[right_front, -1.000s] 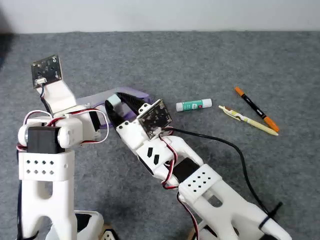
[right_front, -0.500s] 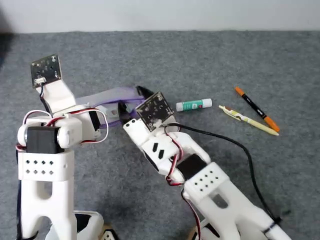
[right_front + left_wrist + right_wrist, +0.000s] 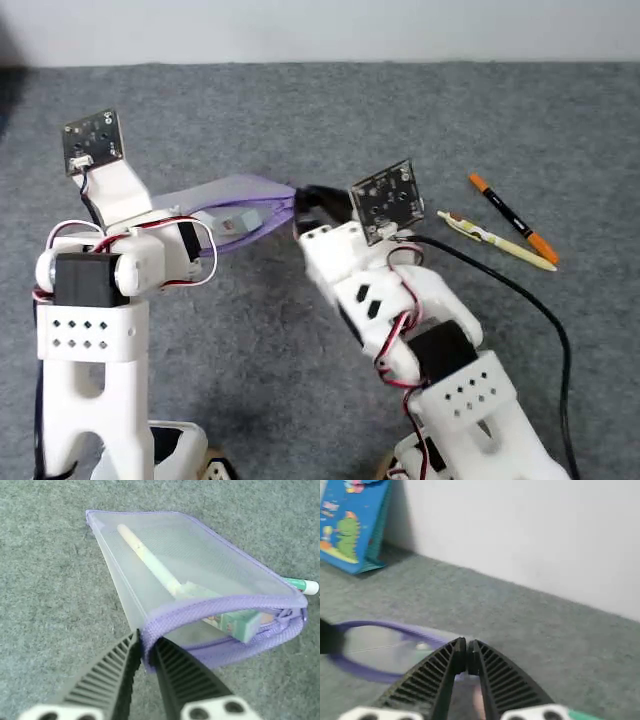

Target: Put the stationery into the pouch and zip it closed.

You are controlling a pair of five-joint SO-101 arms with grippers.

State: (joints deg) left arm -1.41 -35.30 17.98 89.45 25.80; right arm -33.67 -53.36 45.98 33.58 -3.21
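The pouch (image 3: 240, 207) lay left of centre in the high view, its long axis running roughly left to right. It already held a pale pen (image 3: 147, 560) and a small green box (image 3: 235, 622). Its mouth looked only partly drawn together. The left tool (image 3: 145, 655) was clamped on the purple rim at 1 end. At the opposite end sat the right tool (image 3: 466, 657), its jaws together, though whether they pinched the zip pull could not be told. A glue stick (image 3: 300, 585) lay just beyond that end. An orange pen (image 3: 513, 218) and a yellow pen (image 3: 495, 240) lay at the right on the grey tabletop (image 3: 400, 110). All 3 were nearer the right arm, whose own body stood between them and the pouch.
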